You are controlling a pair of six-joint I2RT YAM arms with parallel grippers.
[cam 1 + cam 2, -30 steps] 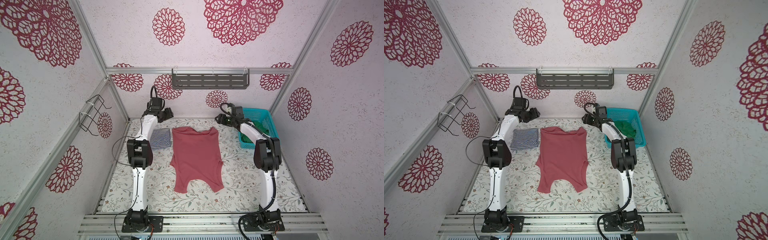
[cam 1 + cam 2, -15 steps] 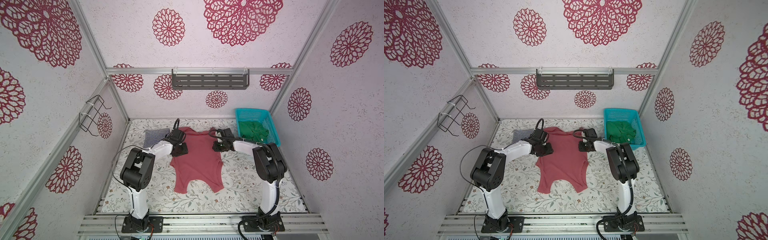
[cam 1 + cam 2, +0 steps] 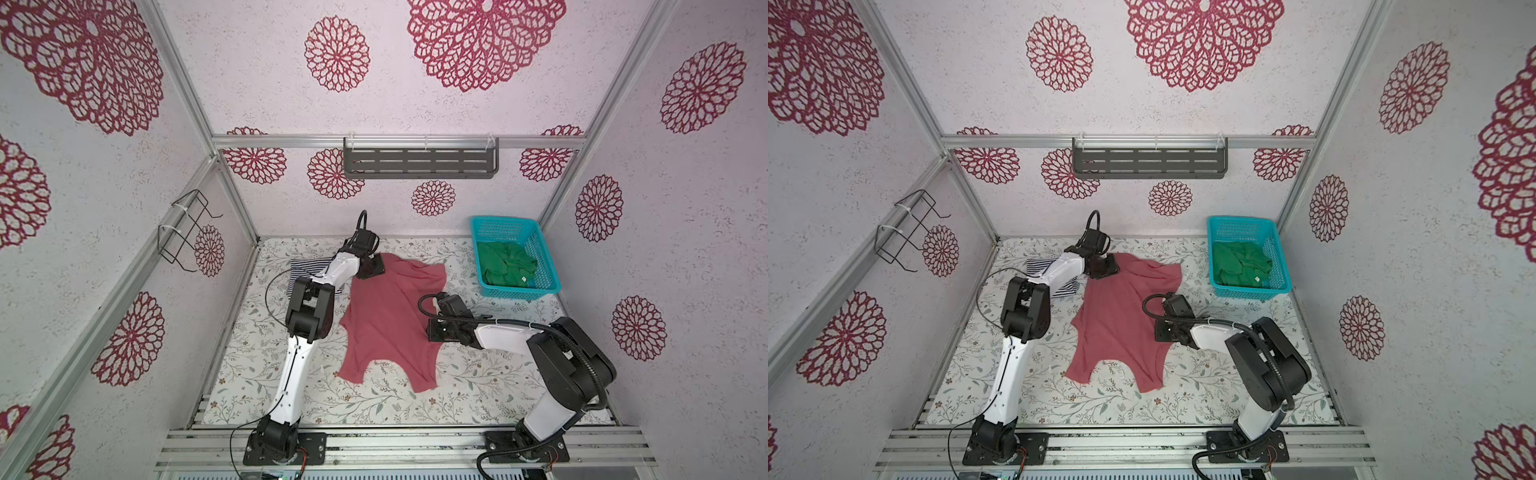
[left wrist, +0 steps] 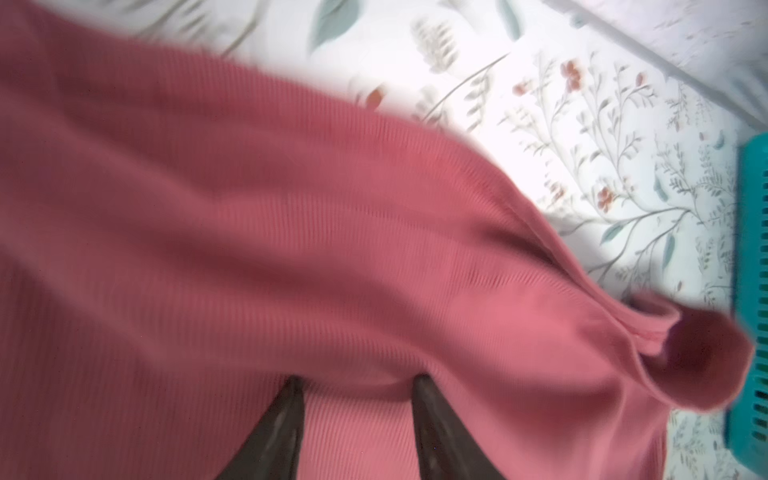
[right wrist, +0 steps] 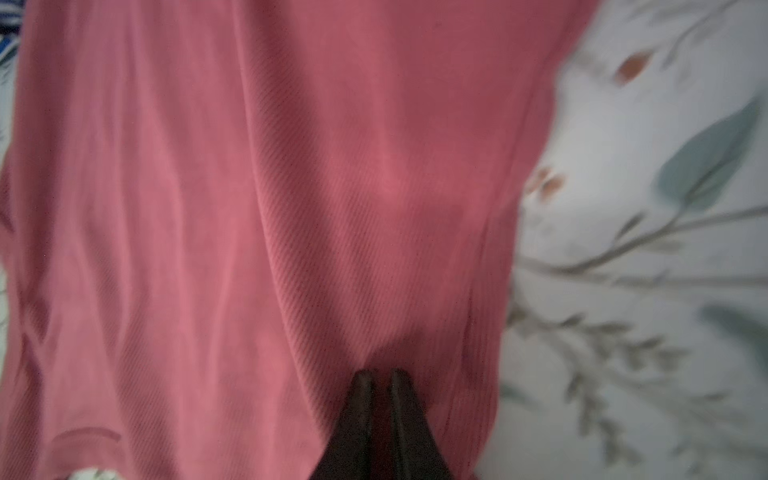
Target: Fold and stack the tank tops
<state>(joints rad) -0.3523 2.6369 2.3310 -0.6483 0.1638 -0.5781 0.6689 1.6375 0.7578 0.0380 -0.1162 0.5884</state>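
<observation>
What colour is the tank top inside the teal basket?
Bright green tank top; shows best in a top view.

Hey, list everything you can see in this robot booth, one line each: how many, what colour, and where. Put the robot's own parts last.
red-pink tank top: one, dusty red-pink, spread over the middle of the table, far right corner rumpled.
striped tank top: one, navy and white, far left of the table.
green tank top: one, bright green, crumpled inside the basket.
basket: one, teal mesh, far right corner of the table.
table: one, white floral cover.
shelf: one, grey, on the back wall.
wire rack: one, black, on the left wall.
left gripper: one, black, opening at the red-pink tank top's far left corner.
right gripper: one, black, pinching its right edge.
</observation>
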